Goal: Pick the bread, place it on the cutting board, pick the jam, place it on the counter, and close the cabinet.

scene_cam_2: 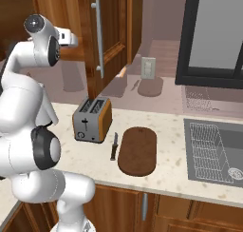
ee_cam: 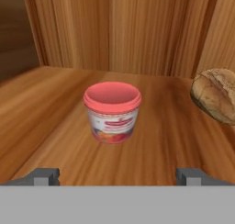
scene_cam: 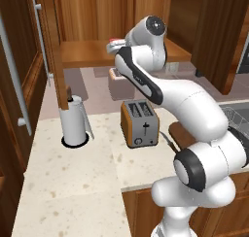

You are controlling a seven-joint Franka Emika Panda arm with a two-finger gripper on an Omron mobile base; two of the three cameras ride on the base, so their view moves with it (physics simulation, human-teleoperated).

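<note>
The jam (ee_cam: 112,112), a small red-lidded jar with a pale labelled band, stands upright on the wooden shelf of the cabinet (ee_cam: 137,35), straight ahead of my gripper (ee_cam: 118,177). The gripper is open, its fingertips (ee_cam: 46,176) wide apart and short of the jar, with nothing between them. The bread (ee_cam: 213,95), a brown crusty lump, lies on the same shelf at the right edge. From the base, my hand (scene_cam: 113,47) reaches to the shelf front between the open cabinet doors (scene_cam_2: 107,36). The dark oval cutting board (scene_cam_2: 137,150) lies on the beige counter (scene_cam_2: 166,178).
An orange-sided toaster (scene_cam_2: 92,119) stands below the cabinet, a knife (scene_cam_2: 114,145) between it and the board. A white paper-towel roll (scene_cam: 74,122) stands at the left on the counter. A sink with a rack (scene_cam_2: 213,150) is at the right.
</note>
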